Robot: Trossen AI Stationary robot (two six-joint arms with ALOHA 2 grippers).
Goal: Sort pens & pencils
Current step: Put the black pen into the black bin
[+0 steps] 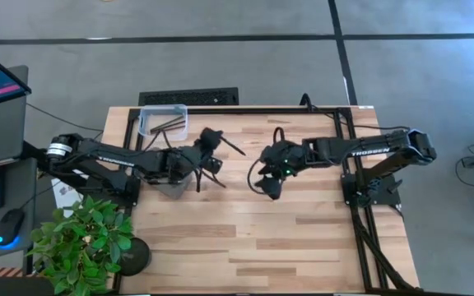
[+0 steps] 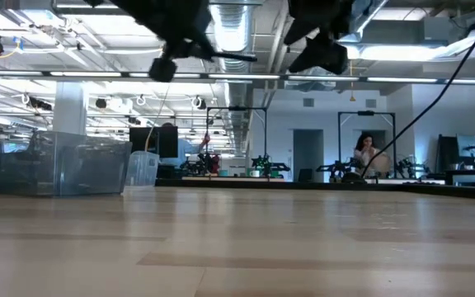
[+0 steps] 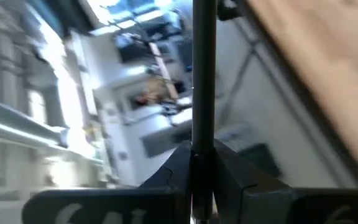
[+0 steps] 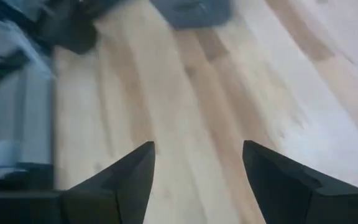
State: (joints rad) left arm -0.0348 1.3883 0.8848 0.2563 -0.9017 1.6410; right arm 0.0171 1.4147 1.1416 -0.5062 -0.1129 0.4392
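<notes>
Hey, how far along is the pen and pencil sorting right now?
Nearly finished, it seems. A few thin sticks already lie in the clear bin at the table's back left. The left gripper is shut on one dark stick, raised above the table near that bin. The right gripper hovers open and empty at mid-table. No loose pens or pencils show on the wood.

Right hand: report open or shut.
Open. The right hand shows two dark fingers spread apart, bare wooden table between them, nothing held.

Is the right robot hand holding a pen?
No. The right gripper is open with only bare wooden table between its fingers, while the left gripper holds a dark stick.
</notes>
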